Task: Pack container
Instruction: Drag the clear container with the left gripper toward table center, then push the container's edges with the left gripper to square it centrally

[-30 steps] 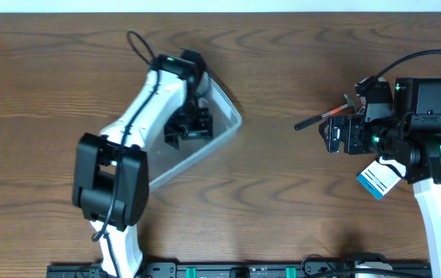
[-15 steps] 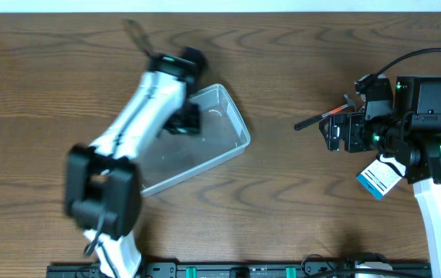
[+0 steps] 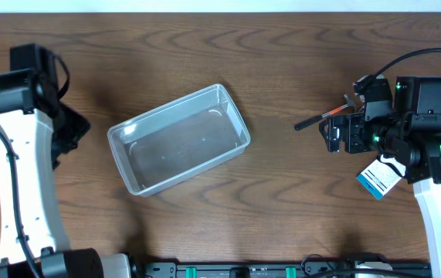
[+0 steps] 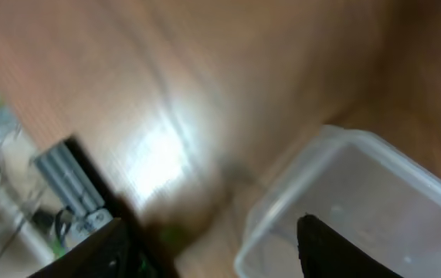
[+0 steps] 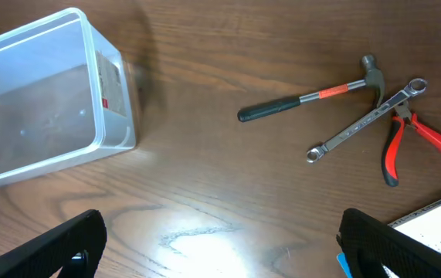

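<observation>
A brown wooden table (image 3: 282, 62) fills the overhead view. The clear container (image 3: 178, 143) lies empty on it, left of centre, its long axis slanting from lower left to upper right. The left fingers (image 3: 72, 127) hang just off its left short end, apart from it; the right fingers (image 3: 334, 135) are well off to its right, above a hammer (image 3: 317, 119). A second ago the left arm (image 3: 19, 177) lay across the container; now it has swung clear to the container's left, and the container has turned

The left wrist view is blurred: the container (image 4: 374, 193) shows one rounded corner beyond the left fingers (image 4: 332, 251), which look spread with nothing between

From the right wrist, the container (image 5: 42, 100) sits far left; the hammer (image 5: 313, 96), wrench (image 5: 363, 120) and pliers (image 5: 417, 143) lie well right of it. The right fingers (image 5: 58, 247) are spread wide, empty
</observation>
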Tool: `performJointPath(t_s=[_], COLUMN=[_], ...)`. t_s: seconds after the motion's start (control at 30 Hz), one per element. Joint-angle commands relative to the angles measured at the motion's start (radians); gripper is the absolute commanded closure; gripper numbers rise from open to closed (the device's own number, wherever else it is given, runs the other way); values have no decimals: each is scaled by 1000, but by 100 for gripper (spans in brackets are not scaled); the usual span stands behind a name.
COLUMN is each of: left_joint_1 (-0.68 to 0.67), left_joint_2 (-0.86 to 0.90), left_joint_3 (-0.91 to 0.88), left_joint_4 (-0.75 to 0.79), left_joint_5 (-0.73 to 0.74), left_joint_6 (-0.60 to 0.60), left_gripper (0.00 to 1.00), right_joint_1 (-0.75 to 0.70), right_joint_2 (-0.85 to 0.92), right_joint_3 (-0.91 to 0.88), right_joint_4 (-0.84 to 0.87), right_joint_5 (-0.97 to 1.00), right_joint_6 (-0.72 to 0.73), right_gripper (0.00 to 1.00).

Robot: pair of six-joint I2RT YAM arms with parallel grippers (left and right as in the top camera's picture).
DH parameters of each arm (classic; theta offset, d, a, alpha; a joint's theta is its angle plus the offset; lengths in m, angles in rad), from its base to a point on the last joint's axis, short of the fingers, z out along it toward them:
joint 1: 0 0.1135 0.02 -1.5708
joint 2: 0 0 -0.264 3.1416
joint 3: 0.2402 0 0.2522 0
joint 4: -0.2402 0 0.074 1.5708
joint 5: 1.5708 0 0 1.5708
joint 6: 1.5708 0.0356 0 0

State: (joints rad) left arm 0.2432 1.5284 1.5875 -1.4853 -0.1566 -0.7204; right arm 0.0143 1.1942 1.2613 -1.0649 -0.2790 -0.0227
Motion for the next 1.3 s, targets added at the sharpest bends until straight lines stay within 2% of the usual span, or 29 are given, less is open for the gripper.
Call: performJointPath(t_s=[0.0, 0.23, 0.4, 0.6, 0.8, 1.03, 1.27], left_joint_1=[32, 37, 35, 27, -6, -35, -52], left_joint_2=[20, 20, 26, 72, 148, 191, 190], left_joint_3=[-109, -326, -396, -403, -403, -403, -389], left_joint_4=[13, 142, 215, 307, 405, 586, 787], left_joint_5=[33, 93, 105, 260, 394, 415, 553], left_joint_6=[-51, -51, -40, 79, 141, 153, 167], left_gripper=[30, 31, 36, 37, 37, 37, 38], right_joint_1=[-3, -3, -3, -3, -3, -3, -3], right_joint_2=[1, 1, 1, 1, 1, 1, 1], right_joint_3=[23, 23, 23, 23, 23, 23, 23], right_joint_4=[-1, -2, -2, -3, -6, -6, -6], right_joint_5=[3, 3, 2, 2, 2, 2, 2], right_joint_6=[-20, -20, -20, -20, -20, -20, -20], right_gripper=[1, 1, 1, 1, 1, 1, 1])
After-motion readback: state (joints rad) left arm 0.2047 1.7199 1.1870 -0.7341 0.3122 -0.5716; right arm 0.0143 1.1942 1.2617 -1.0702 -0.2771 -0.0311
